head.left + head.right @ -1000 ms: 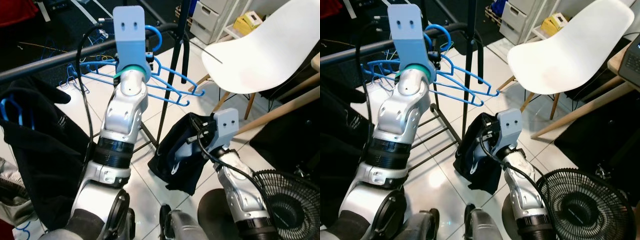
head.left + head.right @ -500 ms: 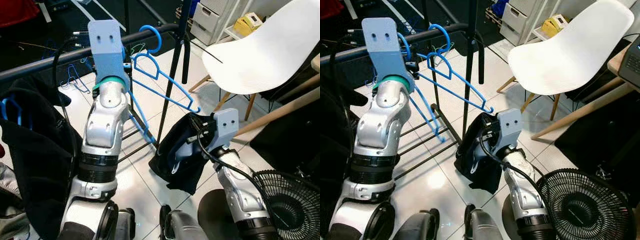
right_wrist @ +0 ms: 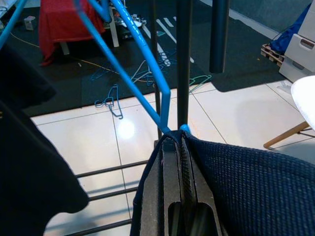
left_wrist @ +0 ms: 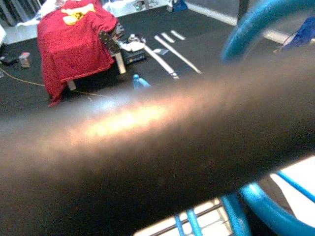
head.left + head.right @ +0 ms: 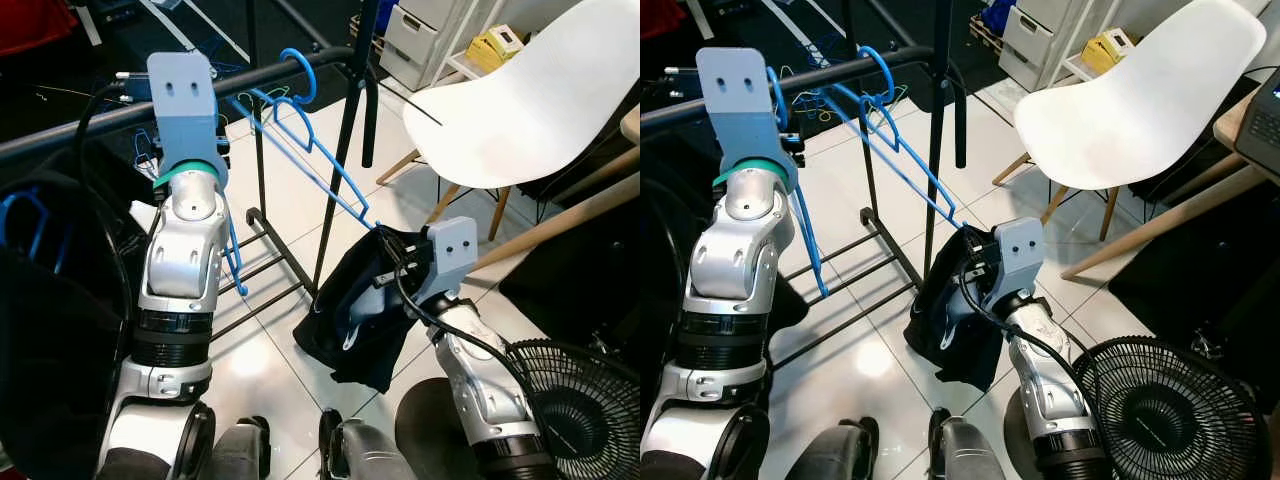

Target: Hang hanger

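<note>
A: Where is the blue hanger [image 5: 300, 140] at this moment?

B: Its hook sits over the black rail [image 5: 110, 118] of the clothes rack, near the rail's end by the upright post [image 5: 345, 150]. The hanger itself hangs tilted, with one long arm running down toward the dark garment [image 5: 362, 305] that the right gripper [image 3: 181, 147] holds.

A: So the right gripper is closed?

B: Yes. In the right wrist view its two fingers are pressed together on the edge of the dark garment, and the tip of the hanger's arm meets the cloth right there. The garment hangs below the gripper, above the white tile floor [image 5: 270, 350].

A: And the left gripper?

B: The left arm [image 5: 185, 240] is raised just beside the rail. The left wrist view shows the rail very close and blurred, with the blue hook [image 4: 256, 29] curving over it. The fingers themselves I cannot see, so I cannot tell if they are open or closed.

A: What else is around?

B: Another black garment [image 5: 50, 330] hangs on a second blue hanger [image 5: 25, 225] on the rail at the left side. A white chair [image 5: 520, 90] stands at the right, and a black fan [image 5: 580, 410] is on the floor near the right arm. More blue hangers [image 3: 115, 96] lie on the dark floor behind the rack, and a red cloth [image 4: 74, 34] covers something further back.
</note>
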`<state>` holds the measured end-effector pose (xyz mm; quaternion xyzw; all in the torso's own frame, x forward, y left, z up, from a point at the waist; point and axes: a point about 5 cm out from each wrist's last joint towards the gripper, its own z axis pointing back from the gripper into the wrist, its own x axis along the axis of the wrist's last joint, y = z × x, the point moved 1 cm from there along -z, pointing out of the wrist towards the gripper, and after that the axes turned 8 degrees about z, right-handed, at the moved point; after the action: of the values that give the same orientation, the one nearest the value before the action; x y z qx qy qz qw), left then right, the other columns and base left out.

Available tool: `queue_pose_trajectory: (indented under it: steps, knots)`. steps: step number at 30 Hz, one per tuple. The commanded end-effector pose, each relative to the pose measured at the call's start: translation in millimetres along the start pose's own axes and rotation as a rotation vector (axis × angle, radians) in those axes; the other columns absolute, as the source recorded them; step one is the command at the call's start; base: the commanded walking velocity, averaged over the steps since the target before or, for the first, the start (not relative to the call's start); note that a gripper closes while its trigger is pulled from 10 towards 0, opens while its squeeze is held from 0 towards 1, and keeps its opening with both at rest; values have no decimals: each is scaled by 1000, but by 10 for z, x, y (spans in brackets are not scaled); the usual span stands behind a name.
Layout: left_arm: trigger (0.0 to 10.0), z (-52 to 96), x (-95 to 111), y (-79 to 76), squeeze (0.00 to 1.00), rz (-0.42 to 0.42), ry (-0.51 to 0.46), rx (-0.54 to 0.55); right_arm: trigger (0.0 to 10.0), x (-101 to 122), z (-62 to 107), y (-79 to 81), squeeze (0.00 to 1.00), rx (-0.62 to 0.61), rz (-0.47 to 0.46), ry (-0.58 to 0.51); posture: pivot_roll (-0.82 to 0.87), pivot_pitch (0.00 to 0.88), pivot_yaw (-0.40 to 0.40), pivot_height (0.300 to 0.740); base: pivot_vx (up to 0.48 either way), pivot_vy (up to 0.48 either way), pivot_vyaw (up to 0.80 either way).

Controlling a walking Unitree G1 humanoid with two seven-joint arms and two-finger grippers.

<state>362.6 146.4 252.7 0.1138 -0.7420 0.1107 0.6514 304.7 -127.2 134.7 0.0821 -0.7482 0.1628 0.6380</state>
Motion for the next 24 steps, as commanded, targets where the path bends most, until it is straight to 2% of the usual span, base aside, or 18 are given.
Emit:
queue_pose_trajectory:
  steps: [1,6,7,9,10,11,12,13,15,16,24]
  knots:
    - [10000,13,-183,-17,0,-58,55,-26,10000,-3,38,-33,0,-13,5,1,-20,169,-11,740,0,0,0]
    - [10000,14,-262,-9,0,-80,78,-22,10000,-2,41,-32,0,-14,5,1,-21,170,-11,740,0,0,0]
    - [8706,8,-281,5,0,-82,84,-8,10000,-1,40,-31,0,-14,4,0,-21,170,-11,740,0,0,0]
    - [8706,8,-281,5,0,-82,84,-8,10000,-1,40,-31,0,-14,4,0,-21,170,-11,740,0,0,0]
    - [4392,-2,-285,24,0,-82,85,5,10000,-1,39,-32,0,-14,5,-1,-22,168,-11,740,0,0,0]
    - [3098,-13,-282,48,0,-83,83,19,10000,0,39,-36,0,-15,5,-1,-22,168,-11,740,0,0,0]
    - [3098,-13,-282,48,0,-83,83,19,10000,0,39,-36,0,-15,5,-1,-22,168,-11,740,0,0,0]
    - [1843,-24,-276,72,0,-82,81,29,10000,0,40,-39,0,-16,6,-1,-22,168,-11,740,0,0,0]
    - [1843,-32,-273,87,0,-83,79,34,10000,0,41,-42,0,-16,6,-1,-22,168,-11,740,0,0,0]
    - [0,-40,-266,110,0,-80,77,43,10000,0,41,-40,0,-17,6,-1,-22,168,-11,740,0,0,0]
    - [0,-58,-232,153,0,-70,64,56,10000,-4,40,-27,0,-14,3,0,-18,168,-10,740,0,0,0]
